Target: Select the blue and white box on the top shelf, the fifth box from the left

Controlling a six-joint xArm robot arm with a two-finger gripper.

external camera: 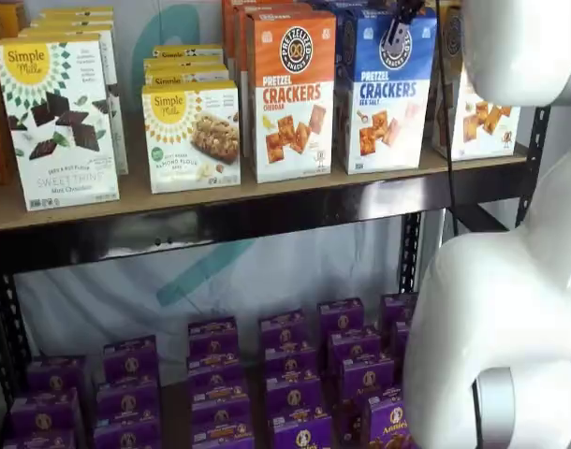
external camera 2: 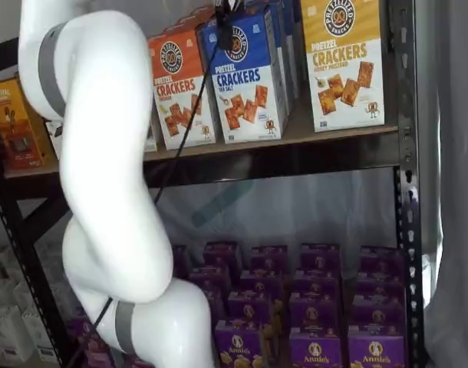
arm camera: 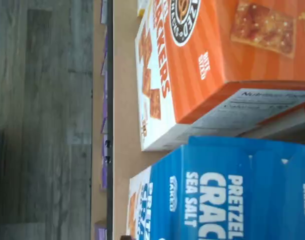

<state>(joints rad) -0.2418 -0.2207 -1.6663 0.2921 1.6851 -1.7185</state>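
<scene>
The blue and white box (external camera: pixel 384 103) stands upright on the top shelf (external camera: pixel 220 201), between an orange-topped box (external camera: pixel 290 94) and a yellow-topped box (external camera: pixel 477 112). It shows in both shelf views (external camera 2: pixel 245 84). In the wrist view its blue top and front (arm camera: pixel 232 195) fill the near field beside the orange-topped box (arm camera: pixel 207 55) on the tan shelf board (arm camera: pixel 123 125). My gripper (external camera: pixel 398 33) hangs at the blue box's upper front, and only dark fingers and a cable show (external camera 2: pixel 222 23). No gap or grasp can be made out.
Two white Simple Mills boxes (external camera: pixel 61 117) (external camera: pixel 190 136) stand further left on the shelf. Several purple Annie's boxes (external camera: pixel 295 374) fill the lower shelf. My white arm (external camera 2: pixel 103 153) stands in front of the shelves. A black upright (external camera 2: pixel 407 192) bounds the right side.
</scene>
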